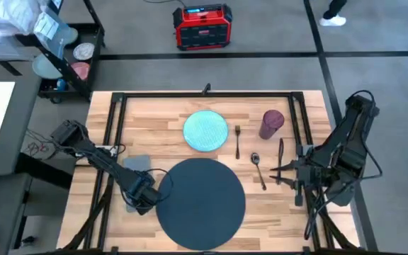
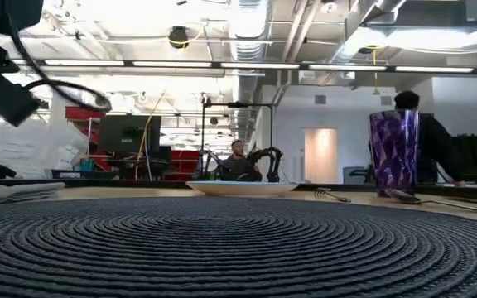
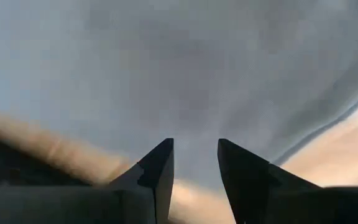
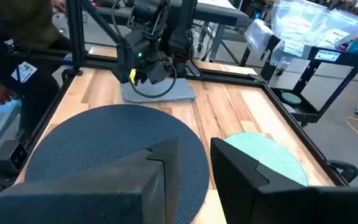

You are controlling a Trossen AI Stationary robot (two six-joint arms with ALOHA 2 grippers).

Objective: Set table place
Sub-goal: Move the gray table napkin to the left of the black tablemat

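Observation:
The big dark grey round mat lies flat at the table's near middle. Beyond it the teal plate rests on the wood. To the plate's right lie the fork, spoon and knife, and the purple cup stands upright. The grey napkin lies flat left of the mat. My left gripper hangs open over the grey napkin, nothing between its fingers. My right gripper is open at the table's right, beside the spoon and knife, holding nothing.
Black frame tubes run along the table's left, far and right sides. A red box sits on the floor beyond the far edge, and a loaded cart stands at far left. People show in the room behind.

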